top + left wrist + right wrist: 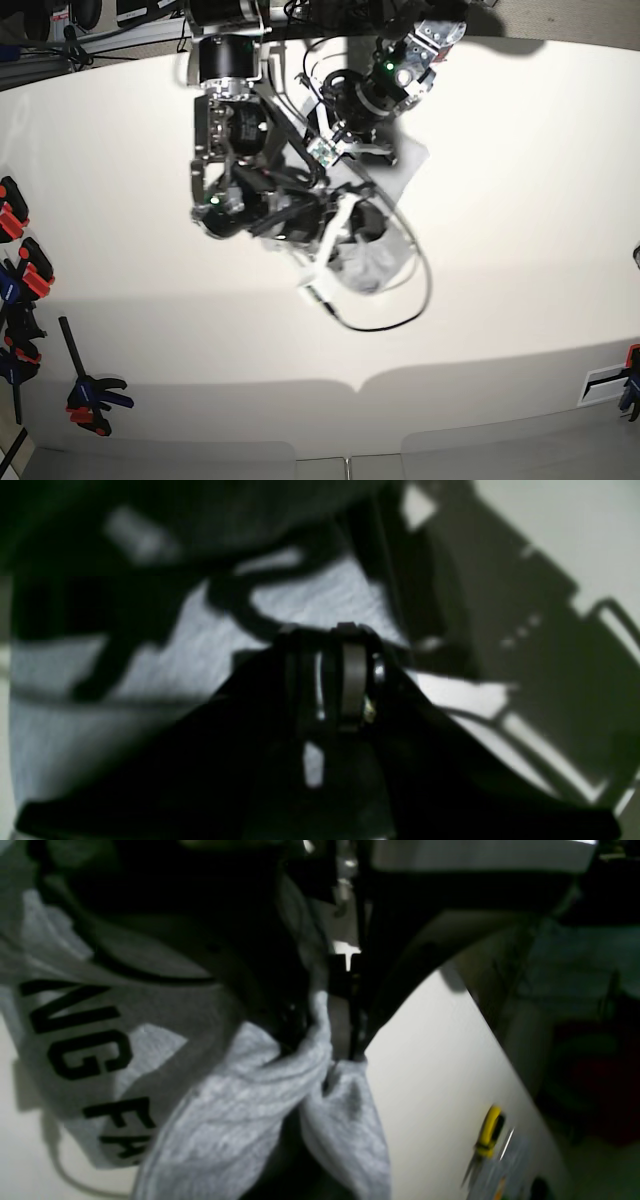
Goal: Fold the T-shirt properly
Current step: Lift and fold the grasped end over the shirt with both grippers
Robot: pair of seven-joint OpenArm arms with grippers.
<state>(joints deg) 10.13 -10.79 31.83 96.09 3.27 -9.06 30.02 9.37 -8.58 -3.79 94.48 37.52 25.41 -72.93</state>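
I'm seeing the T-shirt (235,1120) showing light heather grey with black block lettering. The table (520,200) is looking cream-white, and I'm making out red and black clamps (20,250) plus a yellow-handled item (489,1131).

Broad cream table (520,200) under hard light, sharp shadows, clamps (90,395) along its left edge

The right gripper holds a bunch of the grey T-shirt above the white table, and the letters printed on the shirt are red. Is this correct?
Not quite: the letters are black, not red, as the right wrist view shows. The rest stands: the right gripper is shut on a bunch of the grey T-shirt, above the white table.
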